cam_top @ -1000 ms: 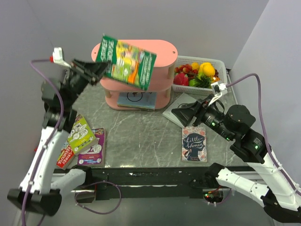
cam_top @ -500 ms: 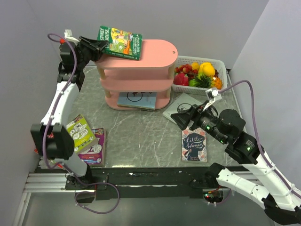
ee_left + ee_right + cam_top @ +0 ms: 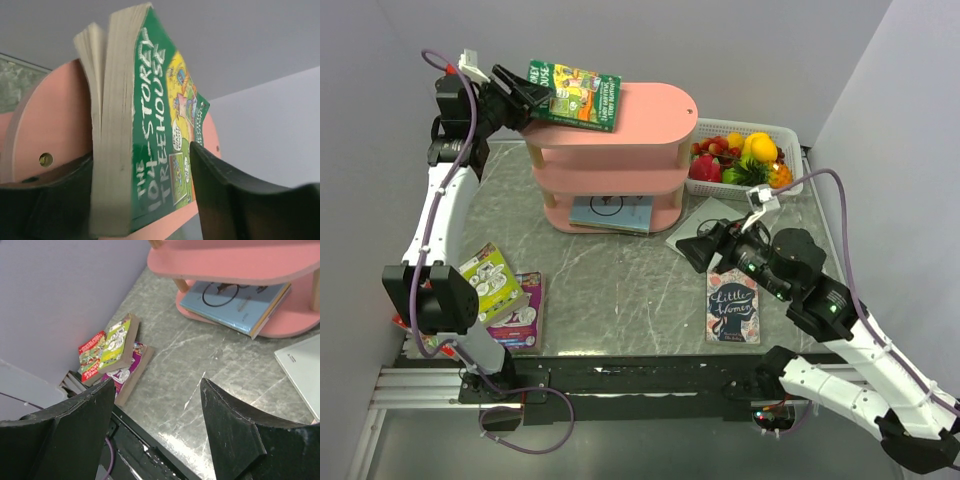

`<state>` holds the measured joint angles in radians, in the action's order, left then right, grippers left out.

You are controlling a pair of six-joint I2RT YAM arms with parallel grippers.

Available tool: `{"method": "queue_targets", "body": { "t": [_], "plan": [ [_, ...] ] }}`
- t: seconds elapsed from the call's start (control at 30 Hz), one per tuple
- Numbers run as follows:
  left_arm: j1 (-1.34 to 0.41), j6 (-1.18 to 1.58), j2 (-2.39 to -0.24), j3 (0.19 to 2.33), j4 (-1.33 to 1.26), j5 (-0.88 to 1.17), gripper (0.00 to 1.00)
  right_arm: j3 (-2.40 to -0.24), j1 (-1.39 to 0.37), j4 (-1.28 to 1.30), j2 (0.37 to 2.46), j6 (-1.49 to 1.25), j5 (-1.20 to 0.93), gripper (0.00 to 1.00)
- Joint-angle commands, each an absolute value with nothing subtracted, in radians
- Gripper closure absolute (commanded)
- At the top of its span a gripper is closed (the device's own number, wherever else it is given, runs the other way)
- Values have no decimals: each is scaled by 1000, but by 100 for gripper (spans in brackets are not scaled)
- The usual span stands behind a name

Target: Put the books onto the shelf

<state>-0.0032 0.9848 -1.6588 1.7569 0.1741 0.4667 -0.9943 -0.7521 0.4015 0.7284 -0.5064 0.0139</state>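
The green "Treehouse" book (image 3: 575,95) (image 3: 155,150) lies on the top board of the pink shelf (image 3: 650,110) (image 3: 50,130), its left edge sticking out over the rim. My left gripper (image 3: 535,95) (image 3: 140,155) is open around that edge, with a gap at the cover side. A light blue book (image 3: 610,212) (image 3: 235,300) rests on the bottom tier. On the table lie "Little Women" (image 3: 732,305), a grey-white book (image 3: 705,225) (image 3: 300,370), and a lime green (image 3: 492,283) (image 3: 116,342), purple (image 3: 520,312) and red book (image 3: 458,335). My right gripper (image 3: 692,250) (image 3: 156,385) hangs open and empty over the table.
A white basket of fruit (image 3: 740,155) stands right of the shelf at the back. Grey walls close in on the left, back and right. The black rail (image 3: 150,450) runs along the table's near edge.
My left gripper's jaws have spread apart around the green book, which now rests on the top board. The right arm has drifted slightly left, still open.
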Motion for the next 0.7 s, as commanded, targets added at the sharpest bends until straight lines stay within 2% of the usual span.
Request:
{"method": "queue_targets", "body": {
  "t": [0.0,0.2,0.3,0.37,0.5,0.57,0.67],
  "plan": [
    [-2,838,-1606,1799,342,410,29,-997,-747,341,761,-515,15,24],
    [32,798,-1591,1850,503,324,26,-1014,-747,328,802,-522,5,24],
    [37,756,-1592,1902,566,269,21,-1020,-746,325,811,-515,5,24],
    [37,724,-1589,1924,615,195,14,-1025,-747,325,816,-509,5,24],
    [40,719,-1565,1973,716,-26,12,-1057,-747,307,828,-497,5,24],
    [41,750,-1493,1922,642,-60,11,-1072,-747,285,850,-500,5,24],
    [54,824,-1369,1742,460,-8,13,-1121,-747,232,896,-503,6,26]
  ]
}}
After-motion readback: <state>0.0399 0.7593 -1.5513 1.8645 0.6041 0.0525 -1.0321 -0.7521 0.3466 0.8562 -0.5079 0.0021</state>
